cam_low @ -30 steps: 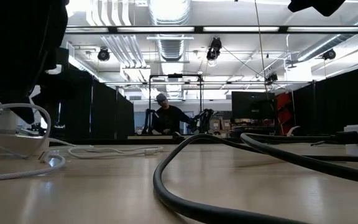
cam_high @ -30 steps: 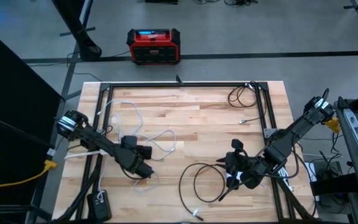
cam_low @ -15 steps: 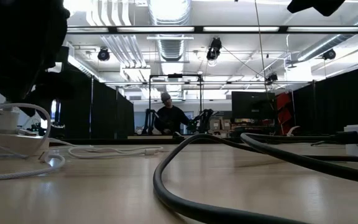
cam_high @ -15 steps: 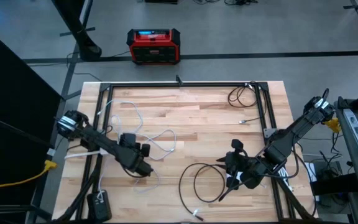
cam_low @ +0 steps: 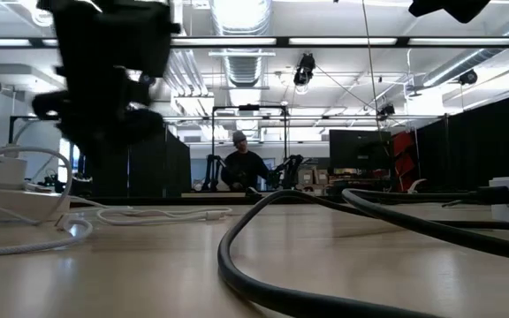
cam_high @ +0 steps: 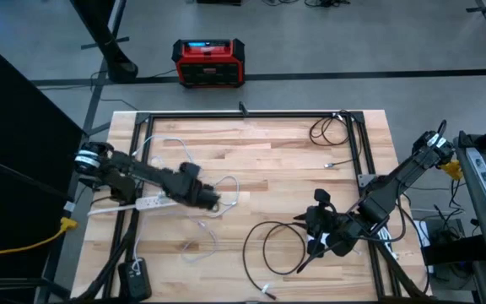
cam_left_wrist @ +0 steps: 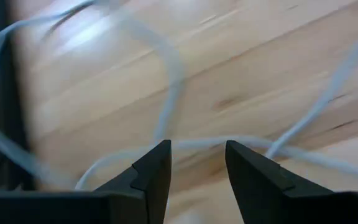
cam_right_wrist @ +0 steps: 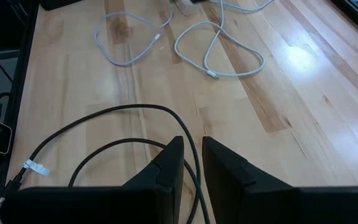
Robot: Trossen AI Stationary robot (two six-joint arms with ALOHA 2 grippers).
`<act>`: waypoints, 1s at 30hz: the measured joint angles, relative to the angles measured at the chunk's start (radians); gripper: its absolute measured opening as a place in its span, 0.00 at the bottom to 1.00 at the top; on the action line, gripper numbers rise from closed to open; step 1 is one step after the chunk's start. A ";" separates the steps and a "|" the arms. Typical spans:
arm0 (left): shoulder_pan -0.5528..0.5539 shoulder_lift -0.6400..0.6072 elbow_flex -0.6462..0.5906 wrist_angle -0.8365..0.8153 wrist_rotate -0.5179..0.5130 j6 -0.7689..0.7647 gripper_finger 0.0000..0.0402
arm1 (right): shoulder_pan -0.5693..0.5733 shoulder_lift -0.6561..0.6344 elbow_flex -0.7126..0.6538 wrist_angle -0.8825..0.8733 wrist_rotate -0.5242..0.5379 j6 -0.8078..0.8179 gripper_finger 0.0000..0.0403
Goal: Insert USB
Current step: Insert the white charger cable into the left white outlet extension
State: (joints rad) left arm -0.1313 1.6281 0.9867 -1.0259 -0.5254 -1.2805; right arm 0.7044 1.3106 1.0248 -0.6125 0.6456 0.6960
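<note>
Table: you have a pale wooden top inside a black frame, a red box on the floor above it.
High view: left gripper sits left of centre over the white cable; right gripper lower right, by the black cable.
Low view: black cable crosses the foreground; a person sits far back.
Left wrist: fingers parted, holding nothing — white cable beyond them.
Right wrist: fingers narrowly apart, empty — white cable's plug upper middle.

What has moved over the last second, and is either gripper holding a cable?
The left gripper swung away from the near edge toward mid-table, over the white cable, open and empty. The right gripper stayed by the black cable, slightly parted, holding nothing visible.
</note>
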 joint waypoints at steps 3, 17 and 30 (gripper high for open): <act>0.070 0.025 0.000 0.108 0.079 0.227 0.37 | 0.000 0.000 0.000 -0.001 -0.001 0.000 0.12; 0.124 0.151 0.001 0.126 0.206 0.810 0.31 | 0.000 0.000 -0.001 -0.003 -0.017 0.000 0.16; 0.128 0.159 0.032 0.278 0.291 0.846 0.02 | 0.000 0.000 -0.001 0.000 -0.017 0.000 0.10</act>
State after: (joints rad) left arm -0.0036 1.7876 1.0185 -0.7475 -0.2343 -0.4342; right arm 0.7044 1.3106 1.0237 -0.6122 0.6285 0.6963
